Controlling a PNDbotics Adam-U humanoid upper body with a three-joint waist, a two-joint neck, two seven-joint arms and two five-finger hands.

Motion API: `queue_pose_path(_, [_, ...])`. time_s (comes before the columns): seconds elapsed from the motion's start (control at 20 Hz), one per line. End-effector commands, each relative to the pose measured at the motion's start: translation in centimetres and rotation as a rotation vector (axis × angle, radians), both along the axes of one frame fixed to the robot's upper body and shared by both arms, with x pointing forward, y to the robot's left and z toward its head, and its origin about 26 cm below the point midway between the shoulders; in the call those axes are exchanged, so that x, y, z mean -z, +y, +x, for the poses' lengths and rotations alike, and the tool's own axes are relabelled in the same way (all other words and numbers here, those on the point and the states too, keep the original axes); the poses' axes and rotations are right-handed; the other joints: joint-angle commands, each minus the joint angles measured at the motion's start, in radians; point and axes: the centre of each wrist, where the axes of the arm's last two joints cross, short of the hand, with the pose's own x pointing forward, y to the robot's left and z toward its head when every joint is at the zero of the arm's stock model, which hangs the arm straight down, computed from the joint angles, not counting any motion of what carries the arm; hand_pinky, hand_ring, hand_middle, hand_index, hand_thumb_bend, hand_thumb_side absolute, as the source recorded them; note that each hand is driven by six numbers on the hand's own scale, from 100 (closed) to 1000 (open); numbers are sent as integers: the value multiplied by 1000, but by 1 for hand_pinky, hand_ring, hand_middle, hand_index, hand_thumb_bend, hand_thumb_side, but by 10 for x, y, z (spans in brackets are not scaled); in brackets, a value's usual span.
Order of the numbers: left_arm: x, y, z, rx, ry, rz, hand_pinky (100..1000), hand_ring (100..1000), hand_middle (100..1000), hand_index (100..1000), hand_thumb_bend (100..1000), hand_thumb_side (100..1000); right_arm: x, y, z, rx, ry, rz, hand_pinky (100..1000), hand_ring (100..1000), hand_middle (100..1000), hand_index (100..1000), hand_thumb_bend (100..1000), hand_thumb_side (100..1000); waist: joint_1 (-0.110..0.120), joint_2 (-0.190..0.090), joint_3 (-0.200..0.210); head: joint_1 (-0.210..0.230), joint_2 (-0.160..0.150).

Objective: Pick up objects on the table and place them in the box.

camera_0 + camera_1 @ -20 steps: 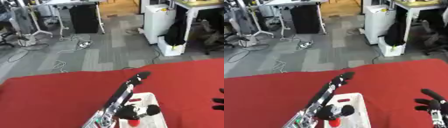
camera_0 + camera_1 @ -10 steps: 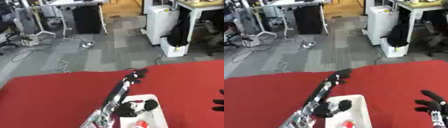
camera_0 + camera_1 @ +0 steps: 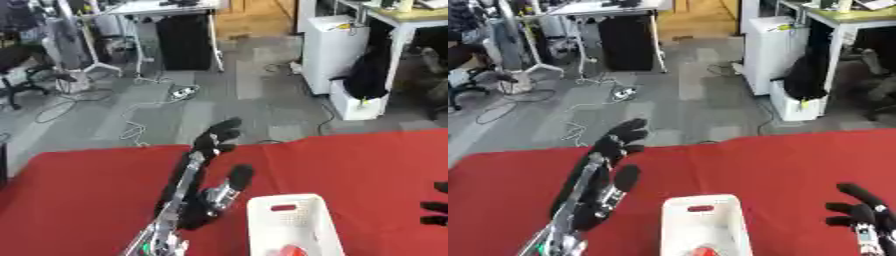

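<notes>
White box (image 3: 294,225), red table (image 3: 87,185), perhaps cloth-covered.

Black robot hand (image 3: 210,190), silver joints

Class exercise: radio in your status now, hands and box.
Left robot hand open, empty, raised left of white box. Right robot hand open, idle. Something red in box.

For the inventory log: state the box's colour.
White; the box shows best in the right eye view.
</notes>
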Motion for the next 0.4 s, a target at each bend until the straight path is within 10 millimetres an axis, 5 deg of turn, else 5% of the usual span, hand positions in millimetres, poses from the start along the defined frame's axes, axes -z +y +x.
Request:
queue_pose_path(0.05, [-8,14,-7,-38,-48,-42,772,861,850,916,541,856,-9,5,1,-33,-32,4,611,688,815,865,100,796,-10,-14,11,-12,-15])
queue_pose_path(0.4, [29,32,-24,-85,61,-113,778,857,847,899,319,934,-12,9,2,-71,-33,-12,616,718,846,867,100,795,-24,-12,50,-22,-10])
